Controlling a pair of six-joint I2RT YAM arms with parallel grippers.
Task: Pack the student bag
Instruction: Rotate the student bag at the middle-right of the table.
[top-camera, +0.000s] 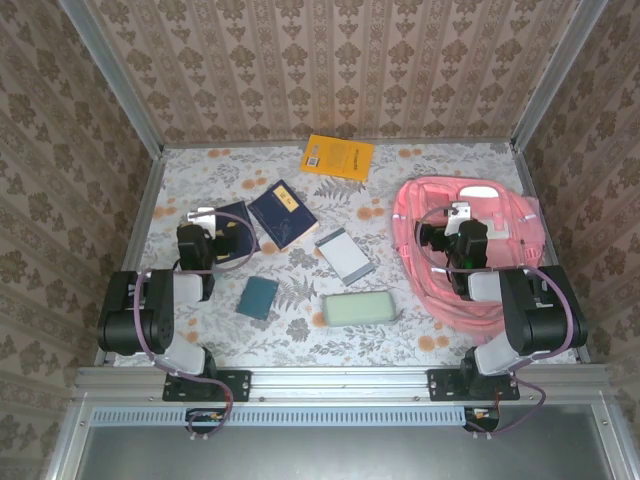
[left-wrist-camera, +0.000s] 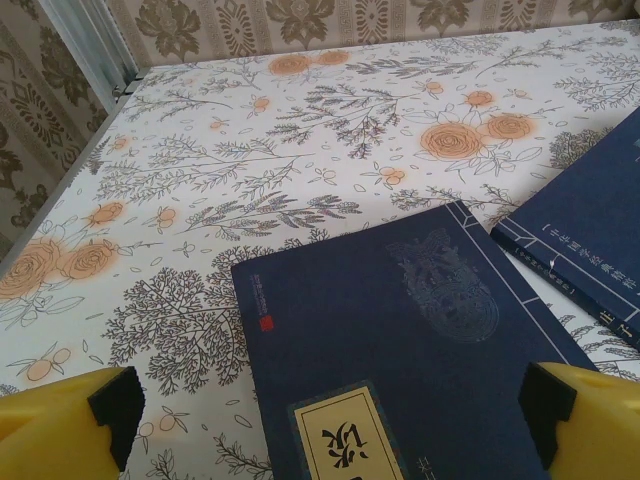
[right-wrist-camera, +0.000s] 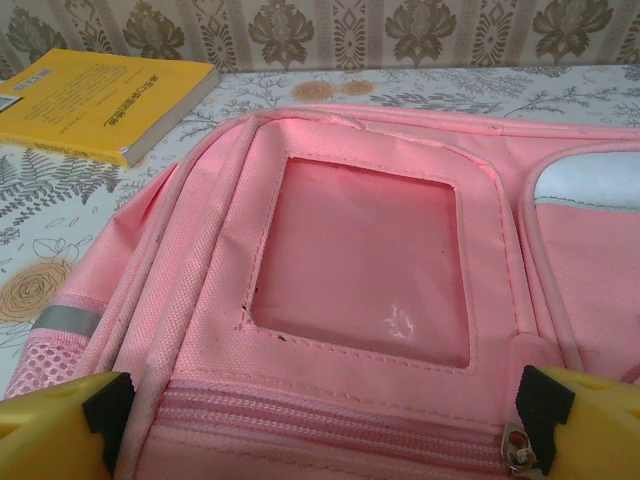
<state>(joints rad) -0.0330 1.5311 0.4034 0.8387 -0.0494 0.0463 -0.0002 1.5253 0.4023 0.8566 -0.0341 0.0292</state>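
From the top camera I get the whole layout: the student bag (top-camera: 425, 198) lies flat at the right side of the table (top-camera: 300, 345). To its left lie a pale green case (top-camera: 358, 307), a grey-white notebook (top-camera: 345, 255), a small teal booklet (top-camera: 260, 297), a dark blue book (top-camera: 238, 218), a second blue book (top-camera: 285, 214) and, near the back wall, a yellow book (top-camera: 338, 156). The right wrist camera adds details of the bag: a transparent window pocket (right-wrist-camera: 360, 260), a zipper (right-wrist-camera: 330, 425) just below it, and a mesh side pocket (right-wrist-camera: 40, 365). The left wrist camera shows a cream label with characters on the dark blue book. The table has a floral cloth; patterned wallpaper and aluminium posts close it in. Both arms are bent at the elbow and reach forward. The left gripper (left-wrist-camera: 330, 415) hangs above the dark blue book, the right gripper (right-wrist-camera: 325, 410) above the bag. Both have their fingers spread wide and hold nothing.
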